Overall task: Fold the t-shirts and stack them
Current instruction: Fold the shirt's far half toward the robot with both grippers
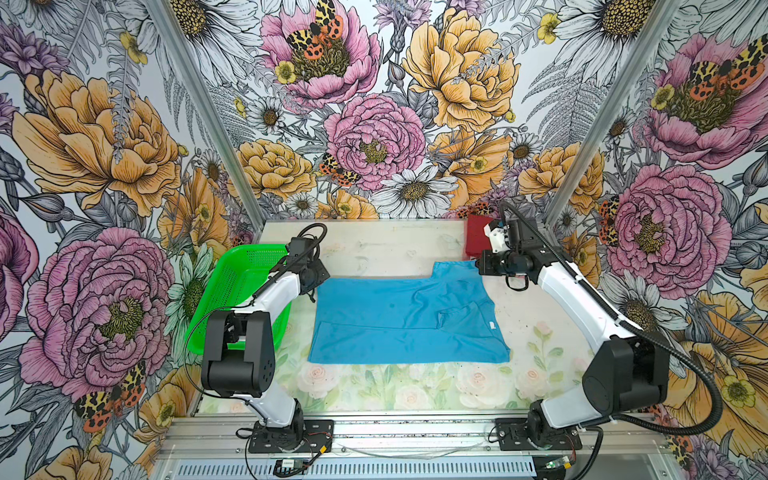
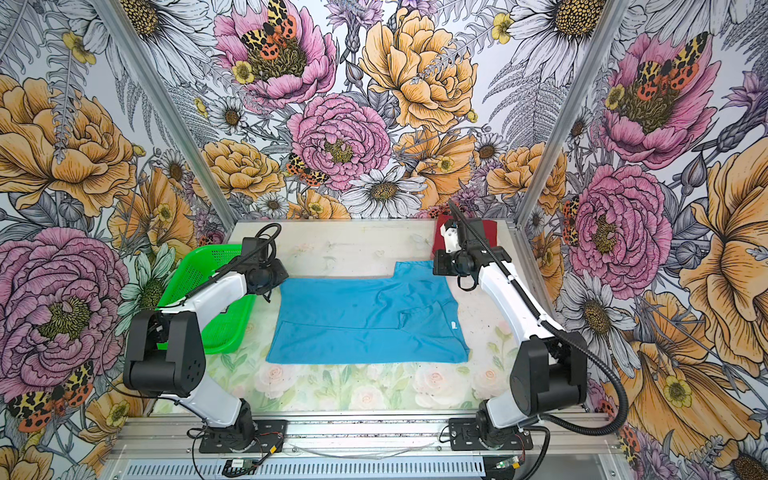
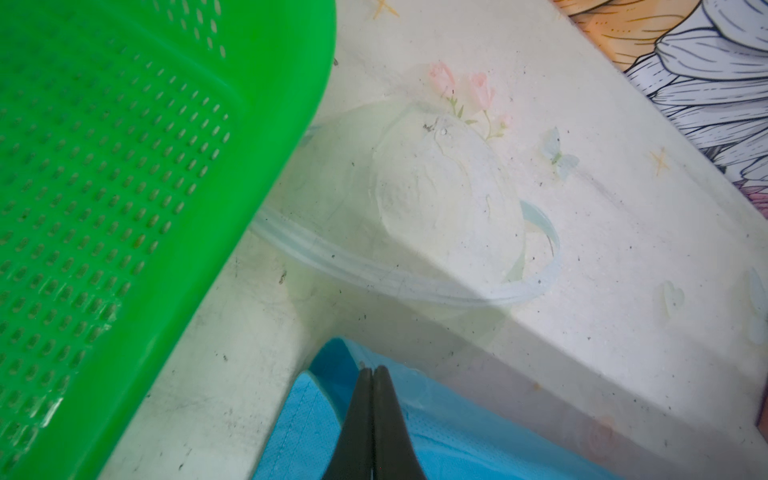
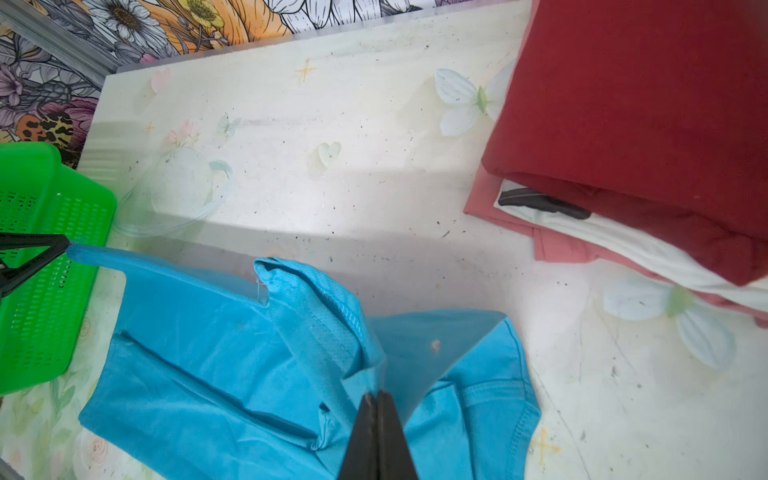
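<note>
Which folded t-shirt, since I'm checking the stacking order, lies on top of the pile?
The dark red t-shirt: it covers the white t-shirt, which lies on the pink t-shirt at the bottom. The sky-blue t-shirt is apart, not in the pile.

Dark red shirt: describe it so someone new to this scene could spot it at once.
Look at the far right corner of the table, beyond the spread sky-blue shirt. Folded shirts lie stacked there. The dark red shirt is the top layer, a neat square lying on a white shirt and a pink shirt.
</note>
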